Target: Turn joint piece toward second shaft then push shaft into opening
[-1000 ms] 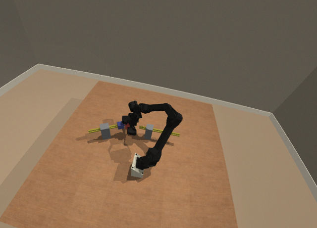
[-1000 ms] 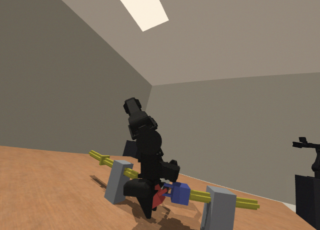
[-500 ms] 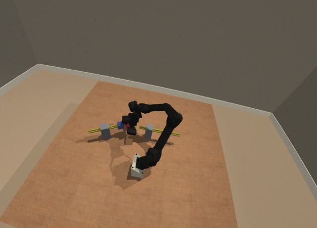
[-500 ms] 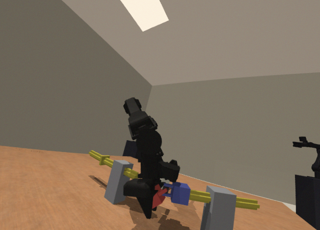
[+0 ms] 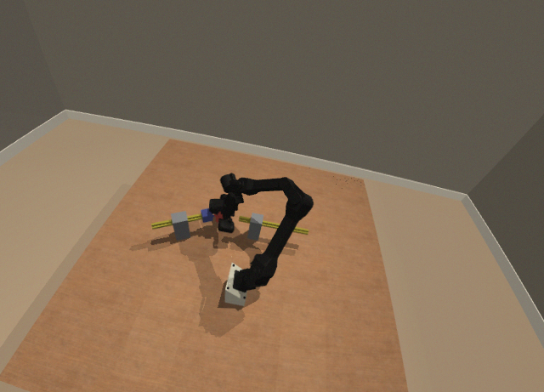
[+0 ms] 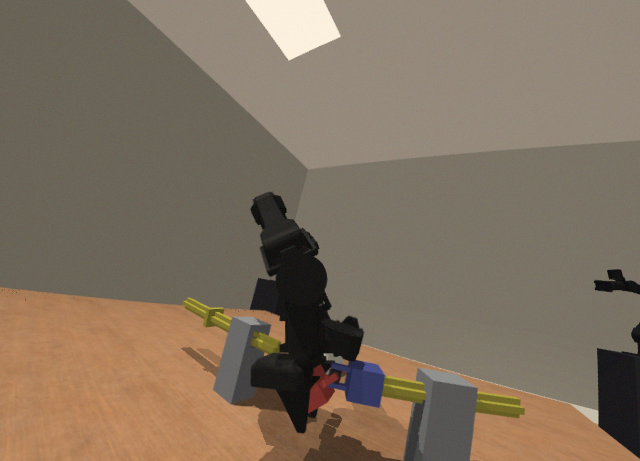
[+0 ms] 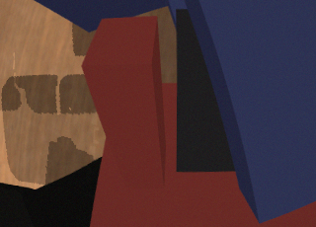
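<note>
The red joint piece (image 5: 218, 215) (image 6: 319, 392) (image 7: 128, 104) is hinged to the blue fork (image 5: 206, 214) (image 6: 364, 384) (image 7: 276, 89) on the first shaft (image 5: 195, 218) (image 6: 403, 388). My gripper (image 6: 308, 423) is shut on the red joint piece from above; a black finger (image 7: 44, 204) shows at the lower left of the wrist view. The piece is turned relative to the fork. Its opening is hidden, so its exact direction cannot be told. The second shaft (image 5: 286, 227) (image 6: 267, 343) passes through its block. In the top view its near end is apart from the piece.
Grey blocks stand on both sides of the gripper: the first shaft's (image 5: 180, 226) (image 6: 448, 417) and the second shaft's (image 5: 254, 228) (image 6: 237, 360). A yellow collar (image 6: 213, 316) is on the second shaft's outer part. The arm's base (image 5: 235, 293) stands on the wooden floor (image 5: 307, 317).
</note>
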